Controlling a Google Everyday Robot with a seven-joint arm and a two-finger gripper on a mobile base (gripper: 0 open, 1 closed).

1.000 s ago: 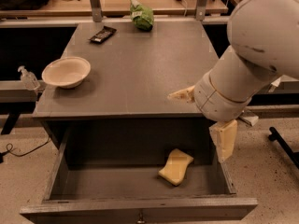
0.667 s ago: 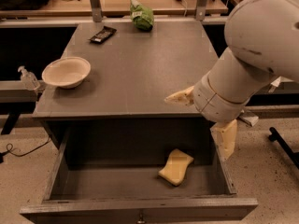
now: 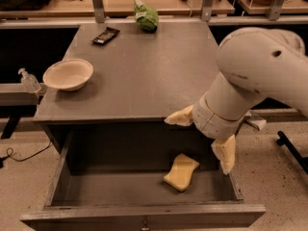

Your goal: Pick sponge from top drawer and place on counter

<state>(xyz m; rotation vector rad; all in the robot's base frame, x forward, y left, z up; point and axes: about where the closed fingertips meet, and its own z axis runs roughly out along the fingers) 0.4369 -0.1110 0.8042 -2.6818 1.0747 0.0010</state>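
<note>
Grey and scuffed, the tabletop (image 3: 144,76) fills the middle of the view, with tan benches (image 3: 120,1) behind it and speckled floor to the sides. Below its front edge the drawer (image 3: 144,211) stands pulled fully out, so that part of the job looks done.

The sponge (image 3: 181,172) lies flat on the drawer floor, right of centre, touching nothing else. It has not been grasped, lifted or moved to the tabletop, so the main work is left: reach down, close on the sponge, raise it out past the drawer's edge and set it on the grey surface, where there is bare space in the middle and front.

The end effector (image 3: 195,145) hangs at the right front corner of the tabletop, over the right part of the drawer and above the sponge. Its two yellowish fingers (image 3: 180,117) are spread wide and hold nothing: one points left along the tabletop's front edge, the other points down into the drawer just right of the sponge. The bulky white arm (image 3: 260,66) comes in from the right.

On the tabletop sit a cream bowl (image 3: 68,73) at the left, a dark packet (image 3: 106,35) and a green bag (image 3: 146,16) at the back. The bag carries a pale label and the packet some marking, but no writing or brand can be read on either.
</note>
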